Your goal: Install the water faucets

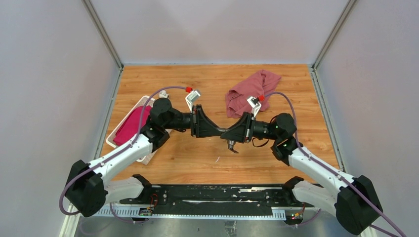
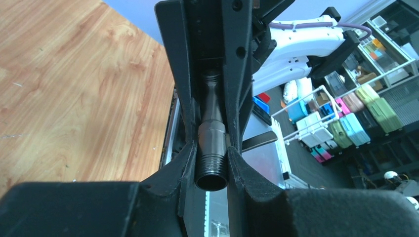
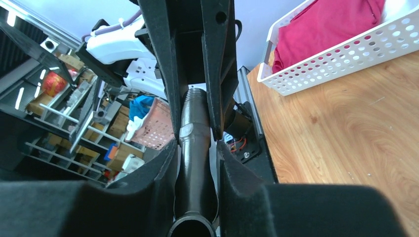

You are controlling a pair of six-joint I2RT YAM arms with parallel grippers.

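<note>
Both clamped on dark tap (image 1: 231, 146), tip to tip: left gripper (image 2: 211, 168) pinches threaded end, right gripper (image 3: 196, 153) grips body

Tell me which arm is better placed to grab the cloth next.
Right, probably. Both grippers clamp the tap mid-table, but the cloth lies just beyond the right gripper, on its side; the left gripper is farther from it.

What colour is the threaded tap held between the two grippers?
Dark grey; the tap shows best in the left wrist view.
</note>
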